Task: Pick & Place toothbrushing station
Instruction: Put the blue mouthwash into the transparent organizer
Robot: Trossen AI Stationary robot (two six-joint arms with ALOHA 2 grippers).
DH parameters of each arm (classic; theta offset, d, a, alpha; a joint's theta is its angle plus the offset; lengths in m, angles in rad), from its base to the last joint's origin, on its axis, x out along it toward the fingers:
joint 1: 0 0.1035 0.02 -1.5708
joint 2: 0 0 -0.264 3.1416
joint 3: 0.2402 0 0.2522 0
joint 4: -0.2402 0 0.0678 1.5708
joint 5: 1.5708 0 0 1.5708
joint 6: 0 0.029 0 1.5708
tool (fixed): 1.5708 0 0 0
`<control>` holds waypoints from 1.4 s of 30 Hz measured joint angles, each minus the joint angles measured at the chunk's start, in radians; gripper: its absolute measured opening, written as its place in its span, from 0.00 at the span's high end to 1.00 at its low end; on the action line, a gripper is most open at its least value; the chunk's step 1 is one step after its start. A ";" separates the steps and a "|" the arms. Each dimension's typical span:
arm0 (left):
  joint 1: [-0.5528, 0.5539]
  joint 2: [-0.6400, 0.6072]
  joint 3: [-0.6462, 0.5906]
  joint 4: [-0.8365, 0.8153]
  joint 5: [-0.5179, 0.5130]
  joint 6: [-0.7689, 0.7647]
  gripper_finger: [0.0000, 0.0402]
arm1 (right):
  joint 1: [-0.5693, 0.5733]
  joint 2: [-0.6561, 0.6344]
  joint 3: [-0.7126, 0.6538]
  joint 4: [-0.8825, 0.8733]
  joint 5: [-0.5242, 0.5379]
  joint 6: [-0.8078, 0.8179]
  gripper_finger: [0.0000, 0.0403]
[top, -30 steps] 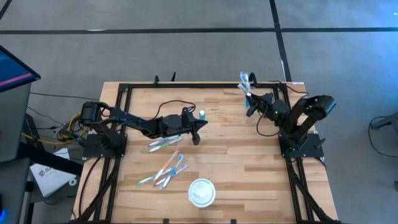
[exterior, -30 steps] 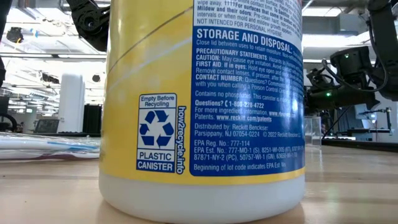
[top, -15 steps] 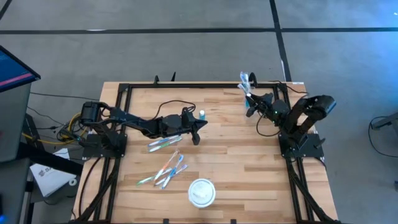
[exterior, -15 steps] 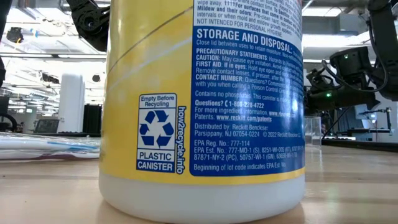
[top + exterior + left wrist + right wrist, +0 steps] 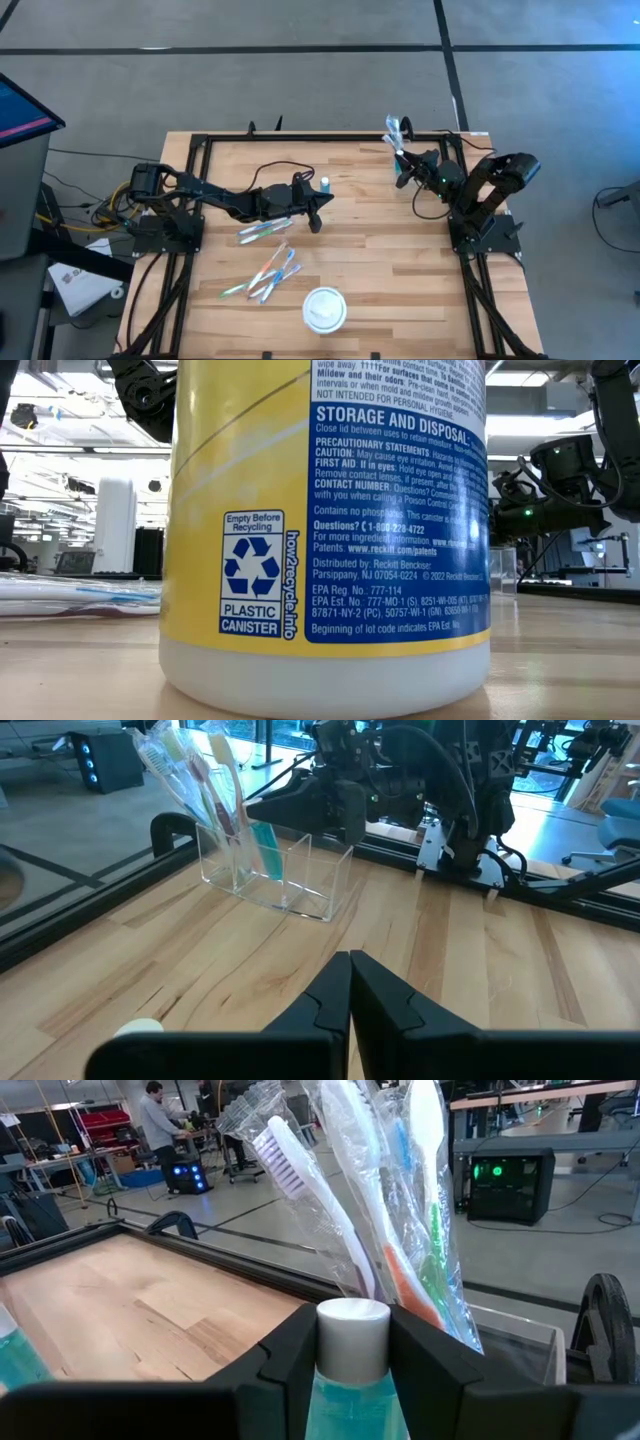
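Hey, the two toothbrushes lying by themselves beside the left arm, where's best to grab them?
Take the toothbrush pair across mid-handle, straight down from above: it lies flat on the table, long and slim, so fingers straddle it crosswise. The shut left tool is nearest, I'd judge.

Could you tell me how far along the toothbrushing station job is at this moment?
Done: wrapped toothbrushes stand in the clear holder. In hand: the right gripper has a white-capped teal tube between its jaws at that holder. Left: loose toothbrushes and a small tube lie mid-table; the left gripper is shut, empty.
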 joint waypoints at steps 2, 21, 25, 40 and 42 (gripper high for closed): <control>0.000 0.000 0.000 0.000 0.000 0.000 1.00 | 0.002 0.000 0.000 0.000 0.000 -0.001 0.72; 0.000 0.000 0.000 -0.001 0.000 0.000 1.00 | 0.002 0.000 0.000 0.002 -0.027 -0.019 0.72; 0.000 0.000 0.000 -0.005 0.000 0.000 1.00 | 0.002 0.000 0.000 0.001 -0.031 -0.019 0.72; 0.000 0.000 0.000 -0.005 0.000 0.000 1.00 | -0.001 0.000 0.000 -0.001 -0.049 -0.019 0.60; 0.000 0.000 0.000 -0.005 0.000 0.000 1.00 | -0.001 0.000 0.000 -0.001 -0.049 -0.019 0.59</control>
